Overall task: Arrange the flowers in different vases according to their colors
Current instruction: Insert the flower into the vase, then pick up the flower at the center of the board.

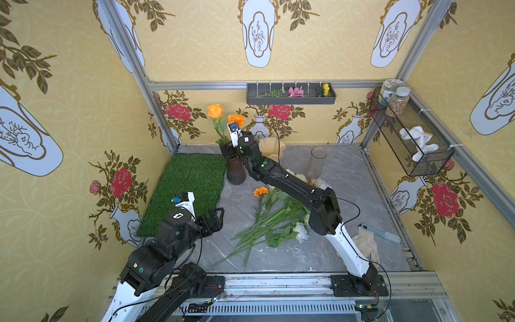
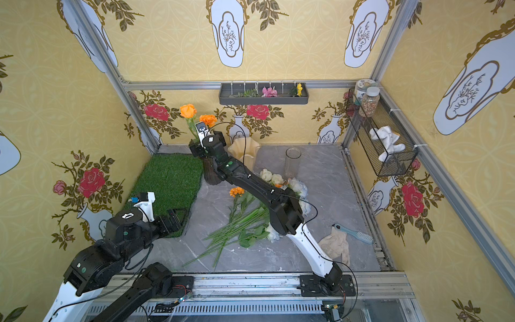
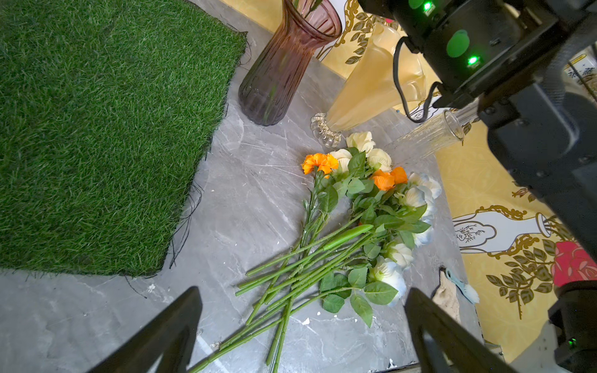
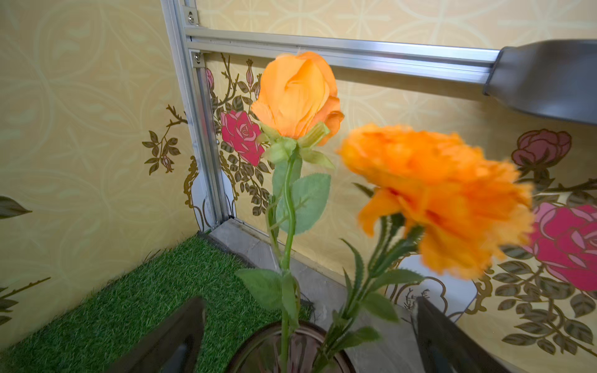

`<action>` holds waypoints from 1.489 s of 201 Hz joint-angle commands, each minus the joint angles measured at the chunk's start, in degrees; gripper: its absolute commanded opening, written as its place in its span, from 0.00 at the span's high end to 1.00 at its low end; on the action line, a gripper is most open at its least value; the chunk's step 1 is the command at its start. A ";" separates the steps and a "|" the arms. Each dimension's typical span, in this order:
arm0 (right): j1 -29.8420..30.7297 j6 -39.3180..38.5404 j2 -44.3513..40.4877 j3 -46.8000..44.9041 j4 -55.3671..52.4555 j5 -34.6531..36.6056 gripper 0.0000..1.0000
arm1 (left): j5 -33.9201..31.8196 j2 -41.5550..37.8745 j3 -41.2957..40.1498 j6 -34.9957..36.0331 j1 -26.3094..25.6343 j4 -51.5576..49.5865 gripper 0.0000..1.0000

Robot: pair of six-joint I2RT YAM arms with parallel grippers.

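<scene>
The left gripper [image 3: 302,290] hovers well above the grey table [image 3: 242,181]. Its fingers [image 3: 181,310] are spread wide and hold nothing. A grass mat [image 3: 97,129] lies beside and beyond these fingers. Just ahead of the fingertips the loose flowers [image 3: 339,232] lie in one heap on the table, with the stem ends toward the fingers and the orange, cream-white and pale-blue heads away from them.

The right gripper [image 4: 310,300] stands above the mouth of the purple vase [image 4: 290,348], and its fingers [image 4: 181,339] are also wide apart. Between them, touching neither finger, two stems rise out of this vase. They carry an orange rose [image 4: 297,93] and an orange marigold [image 4: 436,193], both heads above the fingertips. In a top view, the cream vase [image 1: 271,149] stands just beside this gripper, and the clear cylinder vase [image 1: 317,161] stands farther to the right.
</scene>
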 commanded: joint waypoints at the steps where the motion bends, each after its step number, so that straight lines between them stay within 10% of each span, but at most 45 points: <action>1: 0.98 2.10 -4.70 -2.84 -1.54 2.87 0.03 | 0.51 -0.20 -0.30 0.67 0.35 1.58 0.00; 77: 4.06 21.35 -27.16 -20.20 -21.20 12.32 0.03 | 1.33 -0.48 -0.48 0.77 0.38 2.00 0.00; 164: -2.19 51.77 -56.77 -55.65 -40.83 2.11 0.02 | 4.00 3.47 -0.61 1.52 0.38 2.56 0.02; 299: 2.01 61.02 -22.68 -47.02 -33.53 -11.07 0.49 | 4.31 4.50 -0.69 1.48 0.38 2.51 0.06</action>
